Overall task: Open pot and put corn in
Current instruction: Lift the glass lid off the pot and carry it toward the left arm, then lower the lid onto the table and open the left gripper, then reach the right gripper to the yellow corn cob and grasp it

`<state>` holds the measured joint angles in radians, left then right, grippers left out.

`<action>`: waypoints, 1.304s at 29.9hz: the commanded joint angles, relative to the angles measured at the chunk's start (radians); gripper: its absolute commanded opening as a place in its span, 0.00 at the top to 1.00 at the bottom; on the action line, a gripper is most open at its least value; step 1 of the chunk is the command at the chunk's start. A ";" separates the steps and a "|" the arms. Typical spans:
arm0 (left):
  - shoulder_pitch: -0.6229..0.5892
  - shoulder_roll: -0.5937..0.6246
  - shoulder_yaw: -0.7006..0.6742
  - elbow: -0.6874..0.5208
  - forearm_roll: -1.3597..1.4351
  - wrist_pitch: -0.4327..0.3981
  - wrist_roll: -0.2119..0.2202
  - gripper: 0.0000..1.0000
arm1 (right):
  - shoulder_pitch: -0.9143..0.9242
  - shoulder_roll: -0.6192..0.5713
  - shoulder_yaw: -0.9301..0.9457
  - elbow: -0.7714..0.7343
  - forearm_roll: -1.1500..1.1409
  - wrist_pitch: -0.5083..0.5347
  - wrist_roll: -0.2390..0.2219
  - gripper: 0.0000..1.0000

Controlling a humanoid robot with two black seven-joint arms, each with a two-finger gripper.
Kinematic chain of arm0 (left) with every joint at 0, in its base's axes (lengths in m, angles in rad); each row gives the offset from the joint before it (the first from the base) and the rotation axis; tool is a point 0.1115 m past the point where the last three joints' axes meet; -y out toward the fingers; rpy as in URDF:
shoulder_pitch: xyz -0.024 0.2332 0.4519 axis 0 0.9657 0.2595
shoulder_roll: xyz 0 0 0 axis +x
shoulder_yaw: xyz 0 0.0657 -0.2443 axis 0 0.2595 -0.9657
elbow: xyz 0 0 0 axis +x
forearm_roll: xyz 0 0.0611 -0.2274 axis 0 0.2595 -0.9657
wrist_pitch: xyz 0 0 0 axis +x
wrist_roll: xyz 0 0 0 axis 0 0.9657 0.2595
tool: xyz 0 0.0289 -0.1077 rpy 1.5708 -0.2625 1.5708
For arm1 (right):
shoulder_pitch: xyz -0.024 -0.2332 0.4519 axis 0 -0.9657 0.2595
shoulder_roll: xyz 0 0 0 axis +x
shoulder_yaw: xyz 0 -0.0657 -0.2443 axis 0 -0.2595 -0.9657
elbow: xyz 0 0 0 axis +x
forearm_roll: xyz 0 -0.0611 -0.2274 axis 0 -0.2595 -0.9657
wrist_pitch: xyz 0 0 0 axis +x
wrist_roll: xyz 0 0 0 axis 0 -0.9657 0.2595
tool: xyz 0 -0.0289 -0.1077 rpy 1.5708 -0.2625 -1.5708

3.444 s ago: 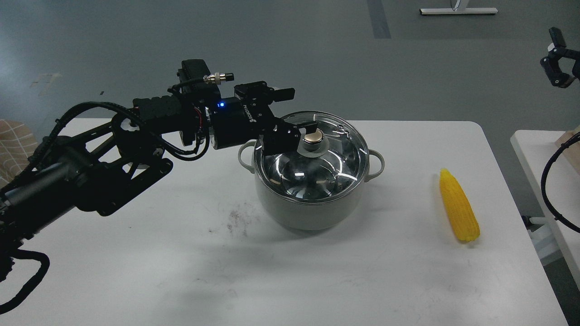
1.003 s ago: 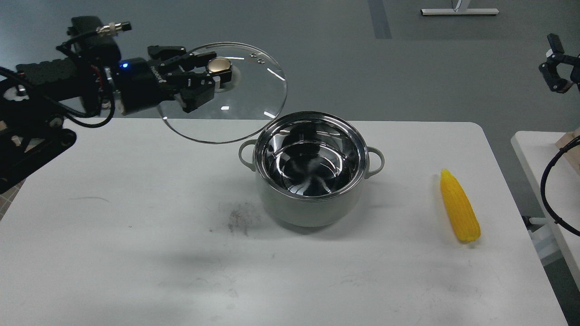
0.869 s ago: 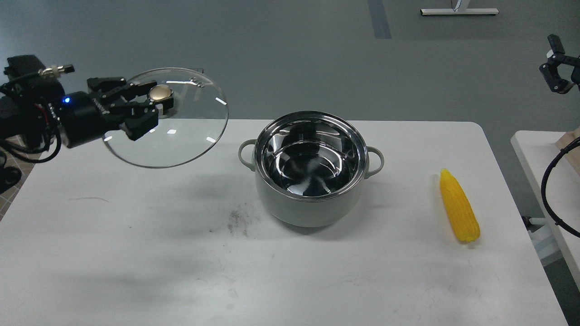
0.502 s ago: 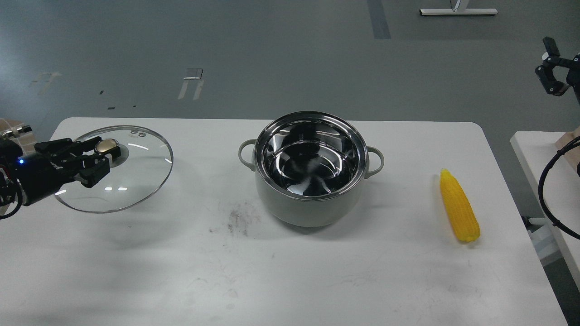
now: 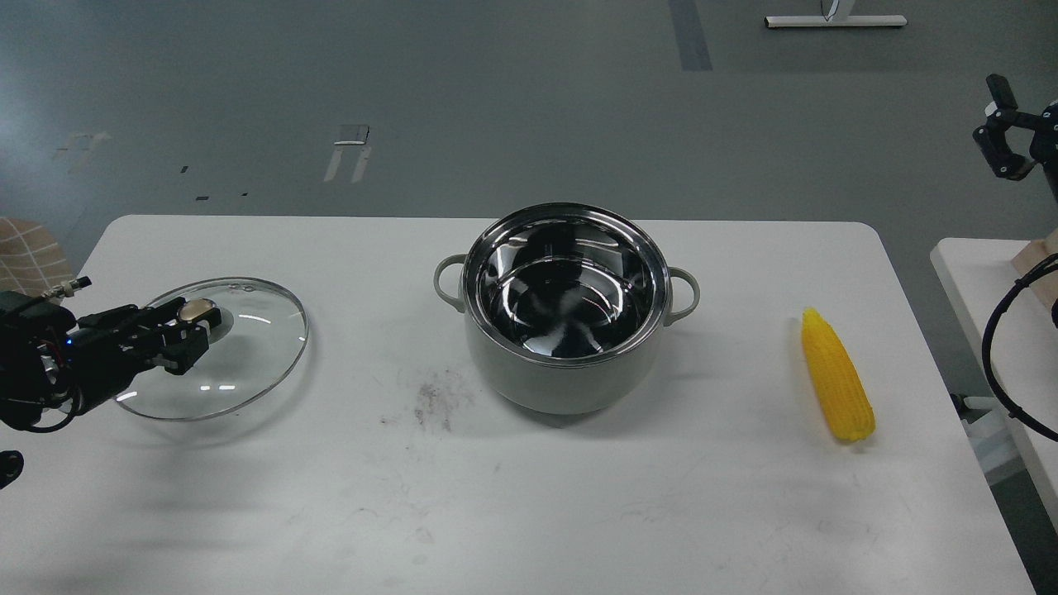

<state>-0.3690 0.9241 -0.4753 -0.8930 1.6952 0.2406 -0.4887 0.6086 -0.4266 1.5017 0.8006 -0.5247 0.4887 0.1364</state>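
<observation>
A white surface (image 5: pixel 529 496) with rounded corners is seen from above, and a faint dark smudge (image 5: pixel 430 401) is marked on it just left of the pot. The pot (image 5: pixel 567 310) is stood upright near the middle of the surface, uncovered, its shiny steel interior left bare and nothing seen inside. A round glass lid (image 5: pixel 219 351) is found well to the left of the pot, near the surface's left edge; whether it is resting on the surface or held just above cannot be told. The corn (image 5: pixel 836 385) is laid flat near the right edge, its pointed end turned away from the viewer, well apart from the pot and from both tools. The left tool (image 5: pixel 192 324) is closed around the lid's brass-coloured knob (image 5: pixel 197 311). The right tool (image 5: pixel 1004 136) is seen small and dark at the upper right, away from the surface; how wide it stands cannot be told.
</observation>
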 commanded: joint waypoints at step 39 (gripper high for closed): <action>-0.691 -0.359 -0.135 0.356 -1.510 -0.553 0.000 0.04 | -0.110 -0.235 -0.242 0.362 -1.061 0.000 -0.004 0.00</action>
<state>-1.0559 0.6548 -0.5590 -0.6674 0.1942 -0.2337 -0.4886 0.5015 -0.6628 1.3284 1.1190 -1.3892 0.4890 0.1336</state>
